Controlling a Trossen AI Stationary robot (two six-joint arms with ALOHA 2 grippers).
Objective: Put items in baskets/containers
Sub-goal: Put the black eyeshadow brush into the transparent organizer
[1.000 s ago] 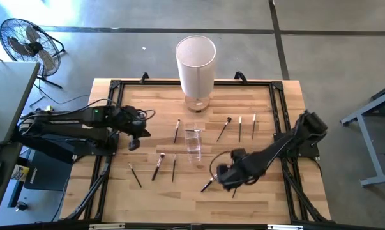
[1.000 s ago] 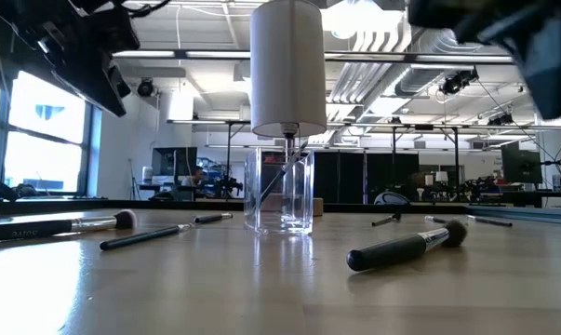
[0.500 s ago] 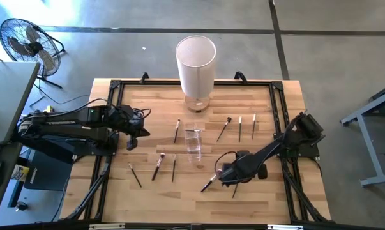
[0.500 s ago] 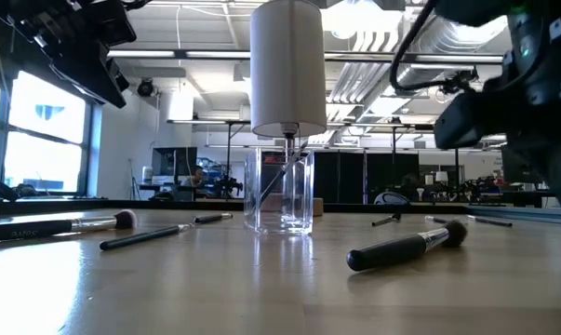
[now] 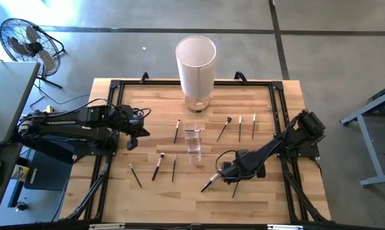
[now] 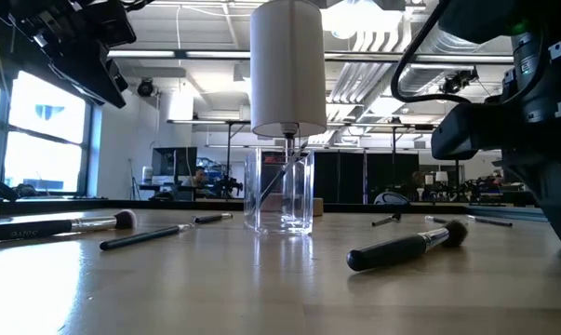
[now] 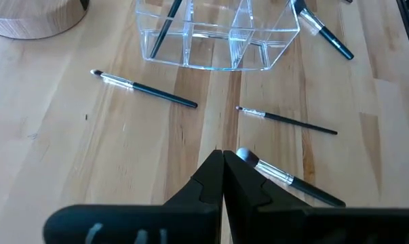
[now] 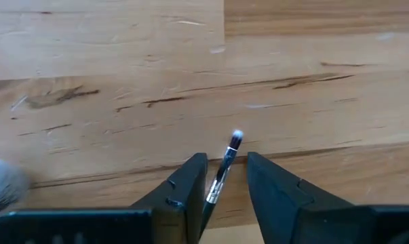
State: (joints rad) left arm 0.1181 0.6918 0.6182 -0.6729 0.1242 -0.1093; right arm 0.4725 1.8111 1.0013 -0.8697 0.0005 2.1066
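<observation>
Right hand (image 8: 222, 177) astride brush (image 8: 223, 169)

Brush (image 8: 221, 173) handle visible between the right hand (image 8: 226, 177) fingers, lower end unseen

Pale wood-plank table (image 5: 256, 198), clear glossy plastic cup (image 6: 278, 191), matt white cylinder (image 5: 196, 64)

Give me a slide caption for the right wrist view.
Right claw open, fingers either side of a thin makeup brush on the wooden table.
</observation>
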